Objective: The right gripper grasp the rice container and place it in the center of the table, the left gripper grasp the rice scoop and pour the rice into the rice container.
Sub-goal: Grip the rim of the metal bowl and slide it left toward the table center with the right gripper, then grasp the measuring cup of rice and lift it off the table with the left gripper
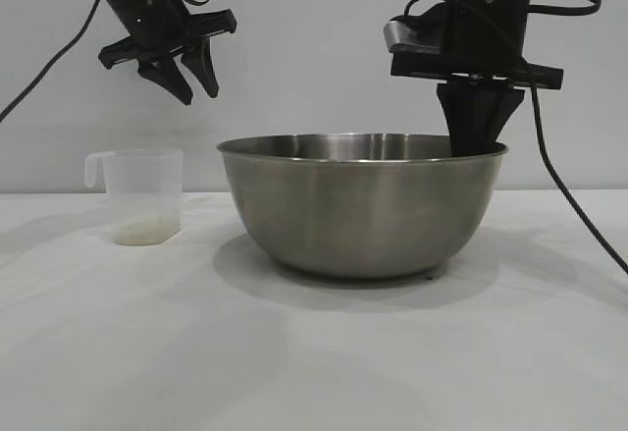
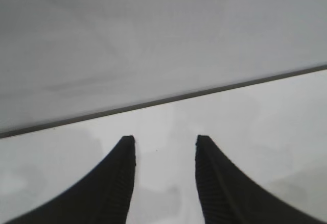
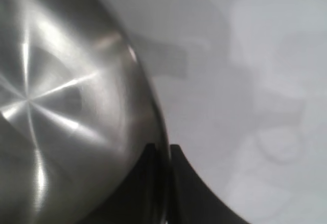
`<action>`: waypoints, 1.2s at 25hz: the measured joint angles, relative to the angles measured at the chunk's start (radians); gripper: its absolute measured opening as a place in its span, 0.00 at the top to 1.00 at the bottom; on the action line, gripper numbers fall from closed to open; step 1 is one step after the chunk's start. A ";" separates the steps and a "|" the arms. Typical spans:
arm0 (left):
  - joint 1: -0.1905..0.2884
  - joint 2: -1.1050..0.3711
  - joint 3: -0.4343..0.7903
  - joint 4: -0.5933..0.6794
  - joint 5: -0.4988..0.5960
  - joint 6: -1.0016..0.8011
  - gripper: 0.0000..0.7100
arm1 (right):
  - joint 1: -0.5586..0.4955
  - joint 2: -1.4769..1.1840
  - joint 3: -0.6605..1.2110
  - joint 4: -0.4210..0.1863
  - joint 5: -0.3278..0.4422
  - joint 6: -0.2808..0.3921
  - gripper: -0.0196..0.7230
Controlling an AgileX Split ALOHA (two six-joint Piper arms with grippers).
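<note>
Your right gripper (image 3: 163,155) pinched the thin rim of the steel rice container (image 1: 361,205), mid-table; rigid, slick, probably light. Your left gripper (image 1: 191,82) hovered open, empty, above the rice scoop (image 1: 144,195).

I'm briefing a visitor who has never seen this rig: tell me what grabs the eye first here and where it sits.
The big steel rice container dominates mid-table, with the right gripper clamped over its rim on the right side, one finger inside and one outside. To its left stands the small rice scoop with a thin layer of rice, and the left gripper hangs open above it.
</note>
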 joint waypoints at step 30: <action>0.010 0.000 0.000 0.000 0.006 0.000 0.67 | -0.011 -1.397 1.199 -0.015 -0.516 0.028 0.57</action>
